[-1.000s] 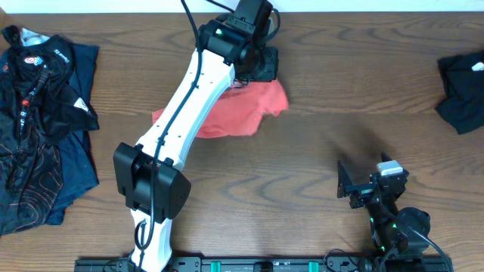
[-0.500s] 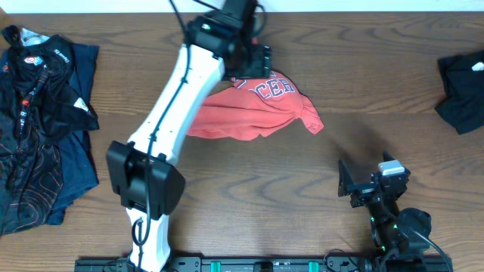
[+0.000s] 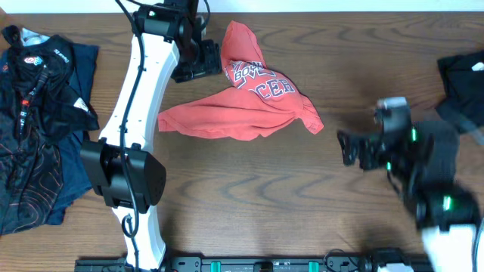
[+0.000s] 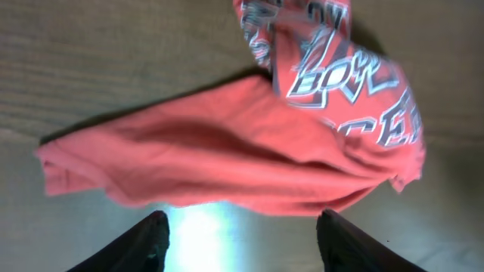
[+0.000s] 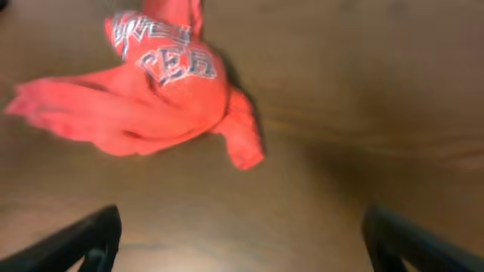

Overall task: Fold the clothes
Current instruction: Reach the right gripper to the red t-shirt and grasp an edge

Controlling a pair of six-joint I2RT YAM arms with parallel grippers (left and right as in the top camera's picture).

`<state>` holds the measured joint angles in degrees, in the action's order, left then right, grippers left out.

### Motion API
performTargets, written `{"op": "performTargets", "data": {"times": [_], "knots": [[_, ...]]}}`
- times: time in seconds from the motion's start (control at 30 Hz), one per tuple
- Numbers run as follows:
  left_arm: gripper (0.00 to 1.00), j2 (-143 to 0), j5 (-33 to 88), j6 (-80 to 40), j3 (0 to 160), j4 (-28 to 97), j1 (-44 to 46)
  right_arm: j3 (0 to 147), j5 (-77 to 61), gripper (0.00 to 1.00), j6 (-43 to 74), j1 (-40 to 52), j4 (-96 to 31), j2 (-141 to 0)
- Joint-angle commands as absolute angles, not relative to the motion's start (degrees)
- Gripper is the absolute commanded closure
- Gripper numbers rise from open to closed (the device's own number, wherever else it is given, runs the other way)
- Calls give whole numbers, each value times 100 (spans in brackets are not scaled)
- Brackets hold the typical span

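Wood-grain table [image 3: 302,174], brown, matte. Coral-red T-shirt [image 3: 242,113] lies rumpled at far centre in soft ridged folds, one end drawn into a flat tongue, block lettering up. Dark printed garments [image 3: 38,128] are spread at left, with a smaller dark wad [image 3: 463,91] at the right edge. Left gripper [image 4: 242,227] fingers apart, empty, near the shirt. Right gripper [image 5: 242,227] spread wide, empty, well apart from it.

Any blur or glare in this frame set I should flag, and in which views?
Overhead: the right arm is smeared, while the shirt and left arm are sharp. Left wrist: a bright glare patch on the table between the fingers; the lettering is slightly soft. Right wrist: the whole picture is soft, the shirt's print barely legible.
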<state>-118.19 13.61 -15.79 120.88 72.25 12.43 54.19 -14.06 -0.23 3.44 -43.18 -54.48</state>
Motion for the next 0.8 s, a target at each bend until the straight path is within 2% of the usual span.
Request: {"op": "performTargets", "data": {"times": [0.0,0.1,0.23,0.4,0.77], "knots": [[37,-11638,1286,-1380,12145,7332,1243,6486,-2303,1,-211,305,-5009,-6654],[38,-11638,1284,-1378,12064,7314,1238,7227,-3013,1,-923,305,-5673,-7555],[44,-11636,1184,-1385,11806,7310,1293,7671,-3177,1,-845,281,-5951,-8246],[51,-11581,801,-1435,11113,7240,1608,7693,-2847,1,-849,89,-6136,-8333],[51,-10224,591,-2279,7992,5024,2786,7693,-2639,1,-1100,-209,-6547,-8202]]}}
